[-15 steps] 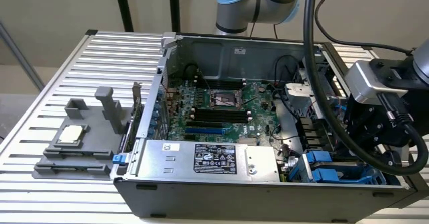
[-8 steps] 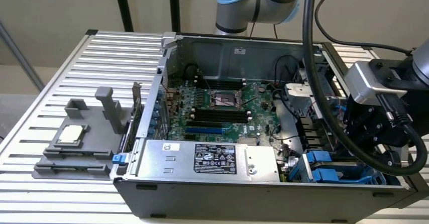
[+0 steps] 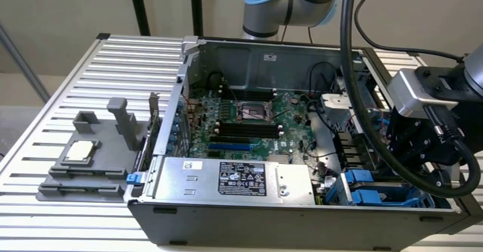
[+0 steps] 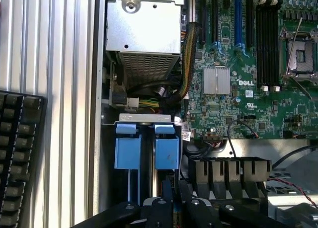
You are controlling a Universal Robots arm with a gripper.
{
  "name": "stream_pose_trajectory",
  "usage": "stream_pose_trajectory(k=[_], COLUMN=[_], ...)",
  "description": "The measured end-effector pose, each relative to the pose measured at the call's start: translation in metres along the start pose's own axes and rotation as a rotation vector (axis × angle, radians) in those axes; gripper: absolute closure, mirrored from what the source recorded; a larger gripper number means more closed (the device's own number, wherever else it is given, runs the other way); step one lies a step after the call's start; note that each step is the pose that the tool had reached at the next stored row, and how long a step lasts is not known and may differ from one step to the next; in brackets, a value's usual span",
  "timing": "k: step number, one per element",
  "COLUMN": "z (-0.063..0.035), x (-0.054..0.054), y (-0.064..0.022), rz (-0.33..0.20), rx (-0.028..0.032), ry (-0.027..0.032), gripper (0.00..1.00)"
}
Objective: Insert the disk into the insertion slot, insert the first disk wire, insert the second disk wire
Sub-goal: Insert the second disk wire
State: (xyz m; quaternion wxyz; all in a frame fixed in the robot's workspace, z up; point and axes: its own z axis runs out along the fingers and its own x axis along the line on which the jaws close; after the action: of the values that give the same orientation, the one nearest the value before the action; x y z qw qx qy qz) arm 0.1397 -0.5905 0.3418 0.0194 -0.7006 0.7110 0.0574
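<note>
- The slot (image 3: 377, 189) sits in the corner of the open case (image 3: 302, 221), at the exterior view's right, next to the power supply (image 3: 234, 178).
- Its blue latches (image 4: 146, 151) are seen from above in the wrist view, two side by side, with a dark gap between them.
- I judge that the disk is already in the slot, because blue carrier parts fill the cage, but I cannot see its label, so this is not sure.
- The gripper (image 4: 171, 205) is just over the blue latches, with its jaws clenched together; I cannot tell if a thin wire is pinched between them.
- Loose cables (image 4: 159, 91) lie between the power supply and the slot, and I cannot tell if any is plugged into the disk.
- So the wire steps look not finished, as far as I can judge.
- The motherboard (image 3: 249, 122) lies beyond the slot, and the grey fixture (image 3: 87, 161) stands outside the case on the table (image 3: 45, 229).
</note>
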Motion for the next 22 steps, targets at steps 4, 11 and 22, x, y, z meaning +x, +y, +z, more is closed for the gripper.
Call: stream_pose_trajectory(k=[4, 11, 22], z=[0.0002, 0.0003, 0.0032], x=[-0.0005, -0.0003, 0.003], y=[0.0, -0.0001, -0.0005], rz=[0.005, 0.014, 0.017], rx=[0.0005, 0.0015, 0.0016], ry=[-0.0005, -0.0023, -0.0122], gripper=[0.84, 0.84, 0.84])
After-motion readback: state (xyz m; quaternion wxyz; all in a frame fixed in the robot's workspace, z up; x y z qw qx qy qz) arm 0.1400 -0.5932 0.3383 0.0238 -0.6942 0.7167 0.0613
